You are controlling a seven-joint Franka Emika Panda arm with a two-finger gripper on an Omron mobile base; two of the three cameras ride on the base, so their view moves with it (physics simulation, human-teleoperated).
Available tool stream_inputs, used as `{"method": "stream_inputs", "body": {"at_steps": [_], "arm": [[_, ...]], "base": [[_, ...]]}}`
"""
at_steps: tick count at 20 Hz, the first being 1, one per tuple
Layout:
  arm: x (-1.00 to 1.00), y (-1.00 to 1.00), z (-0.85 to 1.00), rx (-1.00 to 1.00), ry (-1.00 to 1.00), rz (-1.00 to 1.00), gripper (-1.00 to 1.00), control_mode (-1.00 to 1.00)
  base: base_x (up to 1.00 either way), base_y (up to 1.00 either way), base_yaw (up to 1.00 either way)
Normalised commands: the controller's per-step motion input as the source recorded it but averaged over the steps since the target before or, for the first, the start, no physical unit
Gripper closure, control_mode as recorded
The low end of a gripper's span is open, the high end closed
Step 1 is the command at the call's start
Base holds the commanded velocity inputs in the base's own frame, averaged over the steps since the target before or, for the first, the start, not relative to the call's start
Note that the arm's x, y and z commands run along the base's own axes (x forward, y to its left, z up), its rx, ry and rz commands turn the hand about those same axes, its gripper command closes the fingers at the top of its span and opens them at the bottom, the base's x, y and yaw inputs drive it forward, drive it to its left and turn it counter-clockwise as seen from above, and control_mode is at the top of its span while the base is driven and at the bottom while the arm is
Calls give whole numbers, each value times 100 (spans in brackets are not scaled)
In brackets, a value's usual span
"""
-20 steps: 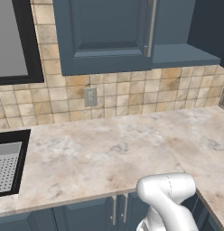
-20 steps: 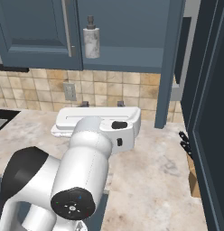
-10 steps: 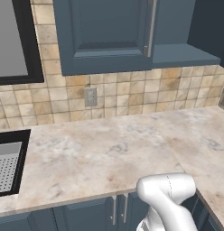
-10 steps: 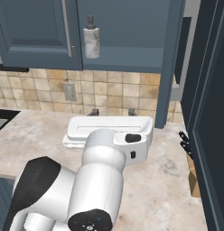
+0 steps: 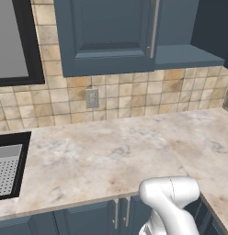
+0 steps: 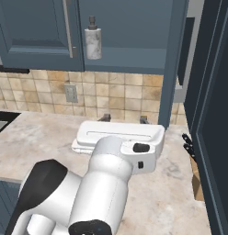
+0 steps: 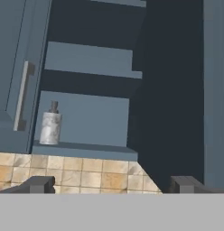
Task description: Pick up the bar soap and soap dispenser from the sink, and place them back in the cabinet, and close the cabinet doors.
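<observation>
The soap dispenser point(image 6: 93, 43) stands upright at the left end of the cabinet point(image 7: 86, 122) shelf, beside the left of the cabinet doors point(image 6: 37, 32). It looks light, stiff and smooth, so likely slippery; the cylindrical body gives a surer hold than the narrow pump. Over the worktop point(image 5: 106, 156), the tool point(image 7: 111, 184) hangs released, fingers wide, grasping nothing, facing the open right side of the cabinet.

Everything is lit by a soft, even light, and no lamp can be seen. The counter point(image 5: 111, 151) is shown bright and without glare. Hardly any shadows are cast. The inside of the cabinet point(image 7: 93, 83) is kept dim. The pictures are drawn sharp, with slightly jagged edges and no bending at the sides.
</observation>
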Motion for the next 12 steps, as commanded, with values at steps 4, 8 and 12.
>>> {"method": "stream_inputs", "body": {"at_steps": [4,8,12], "arm": [[0,-23,-3,0,0,-10,-100,-100],[0,-31,-1,0,0,-7,-100,-100],[0,-30,0,0,0,-6,-100,-100]], "base": [[0,0,0],[0,0,0],[0,0,0]]}}
